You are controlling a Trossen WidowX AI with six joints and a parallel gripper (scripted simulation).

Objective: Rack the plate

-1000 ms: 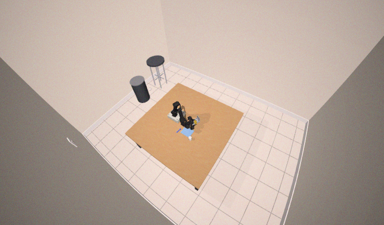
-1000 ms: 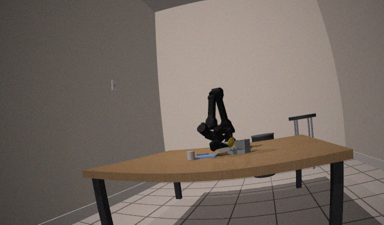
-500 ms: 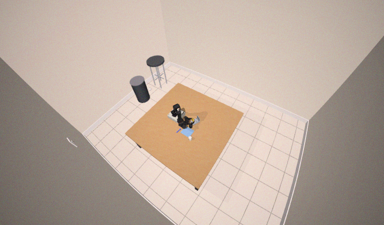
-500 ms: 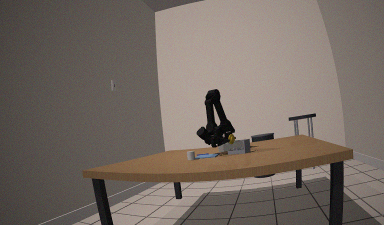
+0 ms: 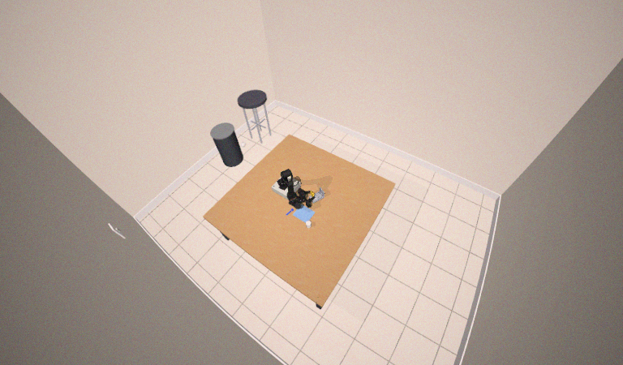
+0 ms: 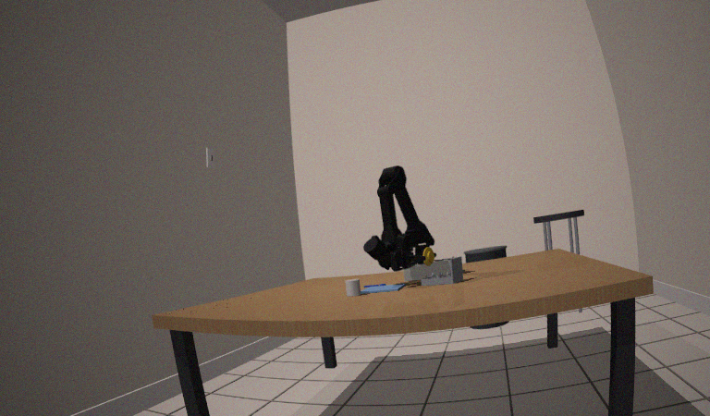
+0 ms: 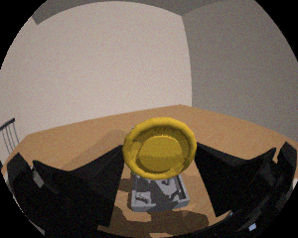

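Note:
My gripper [image 7: 160,149] [image 6: 424,257] [image 5: 310,197] is shut on the yellow plate [image 7: 160,147] [image 6: 428,255] [image 5: 311,193]. The plate stands nearly upright, its face toward the wrist camera, held just above the grey dish rack [image 7: 160,192] [image 6: 434,277] [image 5: 319,195]. In the wrist view the rack's rails show right below the plate's lower edge. I cannot tell whether the plate touches the rack. The arm bends low over the wooden table [image 5: 321,259] [image 6: 523,286].
A light blue mat [image 5: 303,214] [image 6: 381,287] lies on the table near the rack, with a small blue pen [image 5: 289,212] beside it and a white cup [image 5: 308,224] [image 6: 352,287] at its corner. A dark bin [image 5: 226,143] and a stool [image 5: 253,109] stand on the floor behind the table.

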